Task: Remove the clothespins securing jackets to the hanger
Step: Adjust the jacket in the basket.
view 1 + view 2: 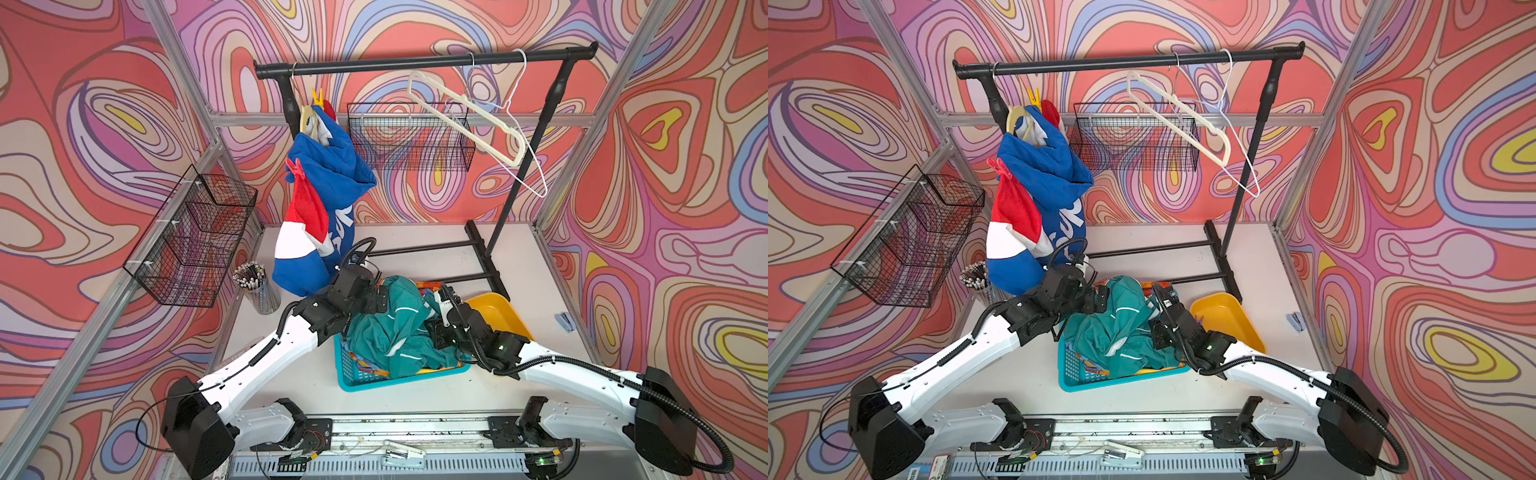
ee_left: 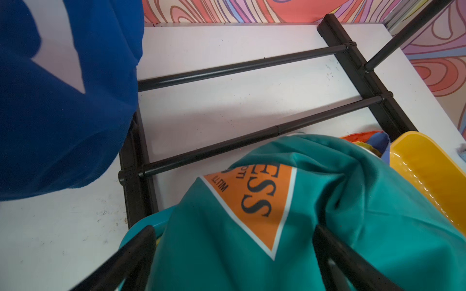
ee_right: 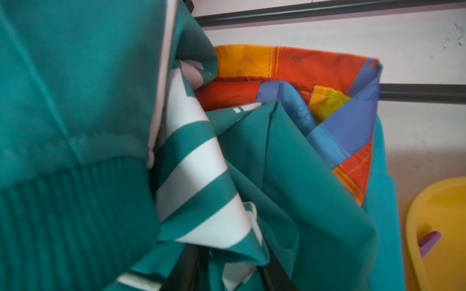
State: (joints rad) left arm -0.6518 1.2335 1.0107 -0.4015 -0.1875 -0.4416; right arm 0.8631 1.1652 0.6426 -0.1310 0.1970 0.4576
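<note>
The left gripper (image 2: 233,229) hangs wide open over the teal jacket (image 1: 390,328) heaped in the blue basket (image 1: 353,384). The right gripper (image 3: 232,269) stands narrow, pinched on a striped fold of it, so lifting that arm without letting go would likely drag the jacket over the rim. Farther back, the blue jacket (image 1: 332,178) hangs bunched on its hanger (image 1: 306,118) under a red clothespin (image 1: 296,168) and a yellow clothespin (image 1: 317,96); freeing one could let it slide off. Cloth buries the right fingertips and most of the rainbow jacket (image 3: 290,65), and what the yellow pin bites is unclear.
</note>
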